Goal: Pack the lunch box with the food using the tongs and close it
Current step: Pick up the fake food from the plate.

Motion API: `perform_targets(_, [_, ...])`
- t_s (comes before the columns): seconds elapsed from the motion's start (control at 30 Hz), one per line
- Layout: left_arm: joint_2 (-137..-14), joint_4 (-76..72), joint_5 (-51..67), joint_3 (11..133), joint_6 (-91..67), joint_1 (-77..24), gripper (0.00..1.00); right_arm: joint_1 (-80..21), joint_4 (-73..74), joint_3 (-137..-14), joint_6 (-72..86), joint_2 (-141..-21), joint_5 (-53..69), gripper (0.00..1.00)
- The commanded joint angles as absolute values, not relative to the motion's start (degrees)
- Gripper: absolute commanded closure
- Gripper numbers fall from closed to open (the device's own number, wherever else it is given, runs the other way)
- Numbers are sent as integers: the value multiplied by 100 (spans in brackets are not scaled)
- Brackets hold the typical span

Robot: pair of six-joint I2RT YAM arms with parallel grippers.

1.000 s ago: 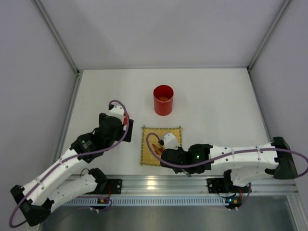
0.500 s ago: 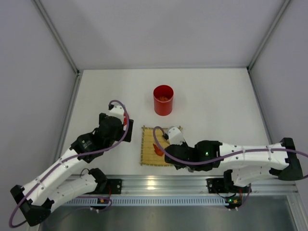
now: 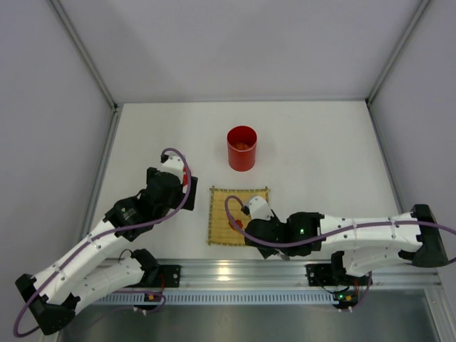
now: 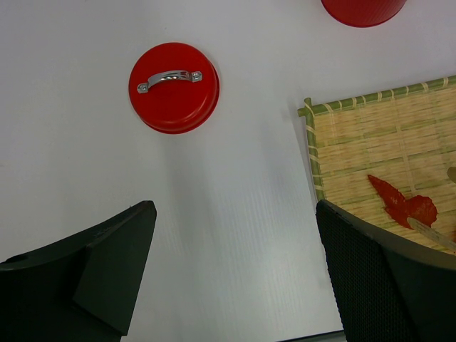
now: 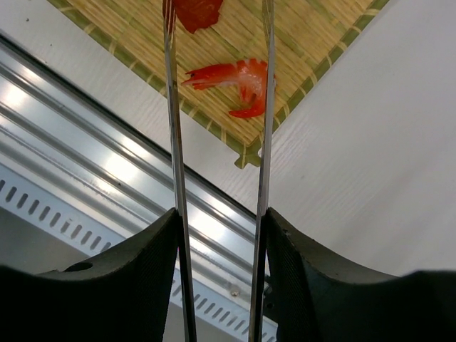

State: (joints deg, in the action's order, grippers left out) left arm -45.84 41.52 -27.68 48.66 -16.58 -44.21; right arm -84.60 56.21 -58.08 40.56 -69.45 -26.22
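My right tool (image 5: 219, 228) grips the tongs (image 5: 171, 107), arms spread around the shrimp (image 5: 239, 82) near the mat (image 5: 313, 28) corner, left tool (image 4: 231, 214) gaping idle, so I reckon a sloppy pinch flicks it off the mat, nowhere near the box (image 3: 241, 148).

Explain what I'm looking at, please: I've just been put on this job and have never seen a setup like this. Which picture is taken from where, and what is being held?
These are two white robot arms, a left arm and a right arm, bolted at the table's near edge. The overhead picture looks down on both. The other two come from a camera on each wrist. On the table stand an open red lunch box, its lid lying apart, and a bamboo mat with a shrimp and a red piece on it. The right claw holds the tongs, which reach out over the mat. The left claw is open and empty, hovering near the lid.
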Motion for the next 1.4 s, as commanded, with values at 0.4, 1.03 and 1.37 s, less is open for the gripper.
perform_targets(0.4, [-4491,3973,-2795,4825,-1652,-4430,1,-8464,4913,-5713,3981,-7216,-2338,53])
perform_targets(1.03, [-4491,3973,-2795,4825,-1652,-4430,1,-8473,5273,-5959,4052,-7022,-2619,74])
perform_targets(1.37, [-4491,3981,-2795,4825,-1661,-4430,1,-8455,5475,-6170,4104,-6882,-2865,78])
